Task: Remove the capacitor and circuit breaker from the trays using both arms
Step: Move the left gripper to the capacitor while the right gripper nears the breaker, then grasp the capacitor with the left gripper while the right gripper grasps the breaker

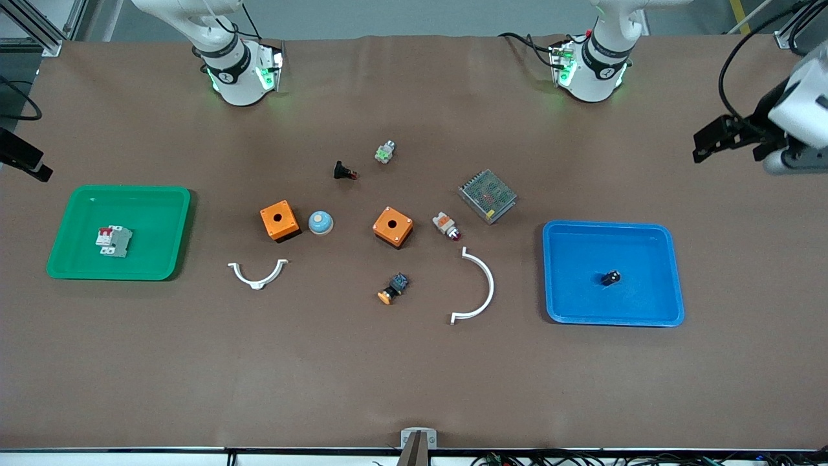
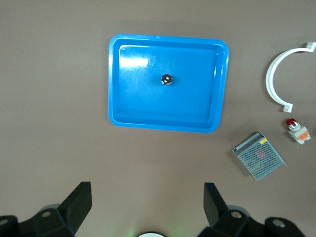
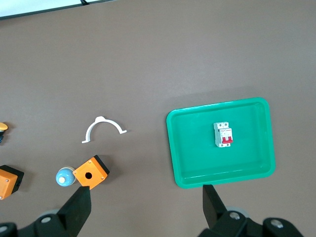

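Observation:
The capacitor (image 1: 610, 277), a tiny black cylinder, lies in the blue tray (image 1: 673, 272) toward the left arm's end of the table. It also shows in the left wrist view (image 2: 167, 79). The breaker (image 1: 114, 241), a grey-white block with red levers, lies in the green tray (image 1: 65, 259) toward the right arm's end, and in the right wrist view (image 3: 223, 134). My left gripper (image 2: 146, 207) is open and empty, high above bare table beside the blue tray. My right gripper (image 3: 145, 210) is open and empty, high above bare table beside the green tray.
Between the trays lie two orange boxes (image 1: 279, 220) (image 1: 392, 226), a blue dome (image 1: 320, 222), two white curved clips (image 1: 257, 274) (image 1: 479, 291), a mesh metal box (image 1: 487, 195), a black button (image 1: 344, 171), an orange-capped button (image 1: 393, 288) and a white-orange switch (image 1: 446, 226).

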Robot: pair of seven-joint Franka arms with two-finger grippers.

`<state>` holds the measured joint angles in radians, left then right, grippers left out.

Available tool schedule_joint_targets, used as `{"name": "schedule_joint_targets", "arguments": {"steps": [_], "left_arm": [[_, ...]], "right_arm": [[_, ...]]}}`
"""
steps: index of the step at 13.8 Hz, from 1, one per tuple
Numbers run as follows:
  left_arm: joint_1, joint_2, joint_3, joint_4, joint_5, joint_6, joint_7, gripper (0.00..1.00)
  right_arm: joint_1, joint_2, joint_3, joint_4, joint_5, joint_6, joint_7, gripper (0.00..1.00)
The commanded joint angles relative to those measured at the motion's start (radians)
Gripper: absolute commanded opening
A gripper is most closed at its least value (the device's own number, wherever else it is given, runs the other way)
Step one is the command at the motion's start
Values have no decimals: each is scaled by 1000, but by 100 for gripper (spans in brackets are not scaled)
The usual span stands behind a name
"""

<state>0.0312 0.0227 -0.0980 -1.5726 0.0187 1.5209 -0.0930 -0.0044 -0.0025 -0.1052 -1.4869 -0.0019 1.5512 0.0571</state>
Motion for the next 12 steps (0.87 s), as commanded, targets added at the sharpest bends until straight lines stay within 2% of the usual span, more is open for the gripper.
{"name": "schedule_joint_targets", "arguments": {"steps": [1,4,6,8,12], "left_arm": [[32,71,-3,-65,3,118,9,100],[59,105,-5,-238,3,353,4,100],[52,129,-9,-326,1,509,-5,100],[46,213,-16,-337,1,603,-11,100],[16,356,-17,-380,0,833,-52,100]], "right_arm": [[-8,22,2,23,20,-16,-2,100],[1,52,4,16,5,-29,-8,100],[-34,70,1,5,5,-98,-11,100],[-90,146,-1,5,-12,-79,-31,100],[-221,318,-1,-6,-35,54,-254,100]]}}
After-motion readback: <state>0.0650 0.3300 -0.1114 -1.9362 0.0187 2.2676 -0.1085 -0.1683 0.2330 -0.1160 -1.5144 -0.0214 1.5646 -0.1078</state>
